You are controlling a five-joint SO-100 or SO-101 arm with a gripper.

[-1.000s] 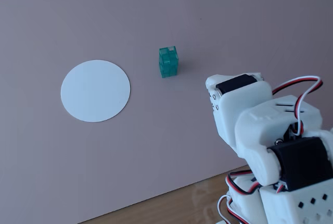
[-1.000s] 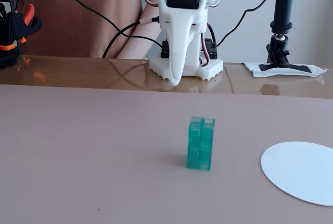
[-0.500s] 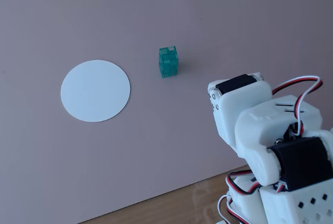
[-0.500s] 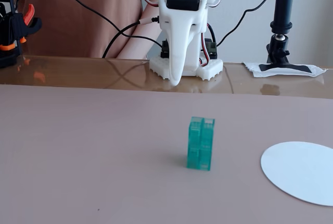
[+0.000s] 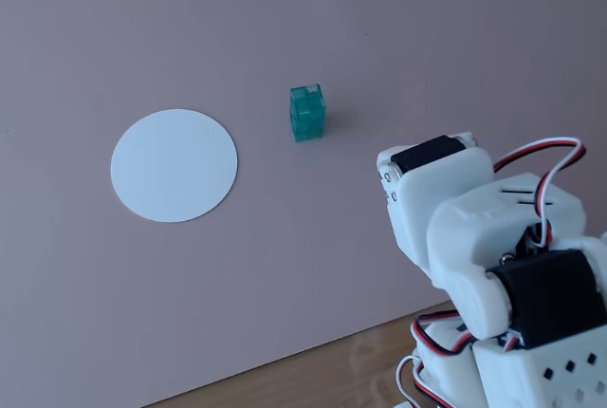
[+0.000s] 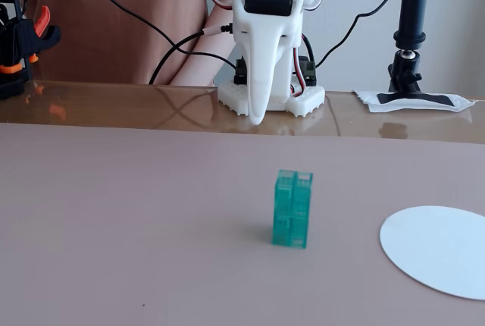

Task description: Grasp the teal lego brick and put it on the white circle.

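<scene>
Your tool point(image 6: 258, 117) looks closed and empty; approach crookedly and you'll likely topple the upright teal lego brick point(image 5: 307, 112).

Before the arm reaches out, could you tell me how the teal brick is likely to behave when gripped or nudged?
The brick stands upright, taller than wide, so a sideways nudge could tip it. It looks like hard translucent plastic, probably stiff and light. Its glossy sides may slip unless gripped squarely across flat faces.
</scene>
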